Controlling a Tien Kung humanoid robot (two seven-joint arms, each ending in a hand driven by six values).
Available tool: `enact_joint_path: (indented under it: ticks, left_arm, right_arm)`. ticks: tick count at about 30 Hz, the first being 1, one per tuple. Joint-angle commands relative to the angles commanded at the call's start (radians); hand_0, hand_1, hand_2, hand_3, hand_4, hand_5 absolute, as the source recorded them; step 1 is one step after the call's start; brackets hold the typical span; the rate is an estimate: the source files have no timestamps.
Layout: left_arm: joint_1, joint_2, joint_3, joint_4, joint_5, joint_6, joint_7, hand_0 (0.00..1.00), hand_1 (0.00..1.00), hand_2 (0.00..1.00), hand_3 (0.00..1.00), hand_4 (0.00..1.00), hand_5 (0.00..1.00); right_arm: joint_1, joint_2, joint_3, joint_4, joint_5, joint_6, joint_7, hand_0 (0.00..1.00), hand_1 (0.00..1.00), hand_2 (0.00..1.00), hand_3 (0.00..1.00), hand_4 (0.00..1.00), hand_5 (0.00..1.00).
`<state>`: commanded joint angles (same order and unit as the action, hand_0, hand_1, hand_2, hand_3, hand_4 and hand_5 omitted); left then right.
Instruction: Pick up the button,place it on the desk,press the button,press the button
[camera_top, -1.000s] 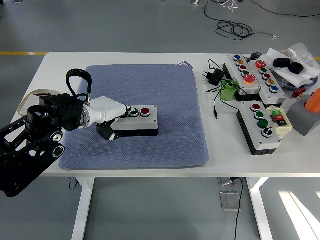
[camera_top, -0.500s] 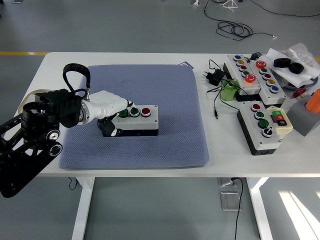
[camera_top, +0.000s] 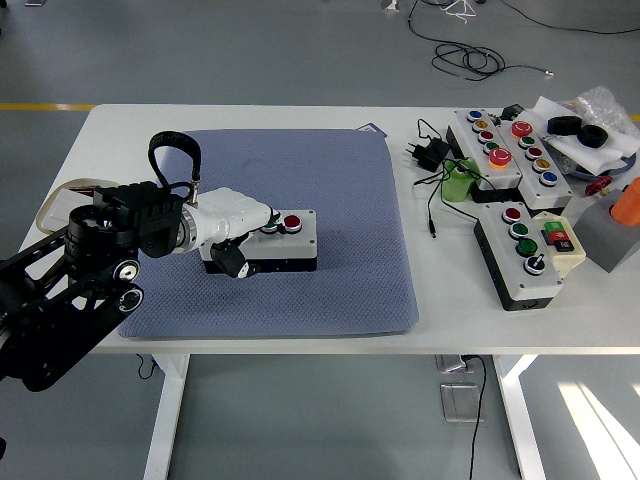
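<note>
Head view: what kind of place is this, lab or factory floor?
Likely a robotics test lab, not a production floor. A white table holds several push-button control boxes and a grey mat, loose cables trail on the bare grey floor, and the left hand rests on one button box.

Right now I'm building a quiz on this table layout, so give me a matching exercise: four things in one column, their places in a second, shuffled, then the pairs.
Things:
1. button box
2. left robot hand
3. green roll
4. orange object

Places:
A. far right edge of the picture
B. on the blue mat
C. over the button box's left end
D. on bare table, right of the mat

Pairs: 1-B, 2-C, 3-D, 4-A
</note>
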<state>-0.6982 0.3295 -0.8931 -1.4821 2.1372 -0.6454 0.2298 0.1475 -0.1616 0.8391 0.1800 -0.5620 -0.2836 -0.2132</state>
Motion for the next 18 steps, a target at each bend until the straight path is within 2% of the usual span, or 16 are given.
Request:
enact_joint_path:
  ticks: [8,13,14,18]
  left_arm:
    - [0.001,0.003,-0.014,-0.036,-0.012,0.000,-0.002,0.008,0.104,0.108,0.852,0.709,0.194]
    - [-0.006,-0.005,-0.004,-0.018,-0.016,0.000,-0.004,0.008,0.104,0.108,0.852,0.709,0.194]
    - [-0.009,-0.008,0.000,-0.009,-0.019,0.000,-0.005,0.012,0.107,0.111,0.911,0.706,0.184]
    - [-0.019,-0.017,0.001,0.022,-0.020,0.013,-0.008,0.012,0.107,0.111,0.911,0.706,0.184]
  right_arm:
    - [0.000,-0.001,-0.002,0.000,0.001,0.002,0.001,0.787,0.797,0.817,0.751,0.412,0.479]
    - [0.001,-0.001,-0.002,0.000,0.001,0.003,0.001,0.787,0.797,0.817,0.751,0.412,0.479]
    - [0.001,-0.001,-0.001,0.000,0.001,0.002,0.001,0.787,0.797,0.817,0.751,0.412,0.479]
    - [0.004,-0.001,-0.003,0.000,0.005,0.002,0.002,0.787,0.797,0.817,0.751,0.412,0.479]
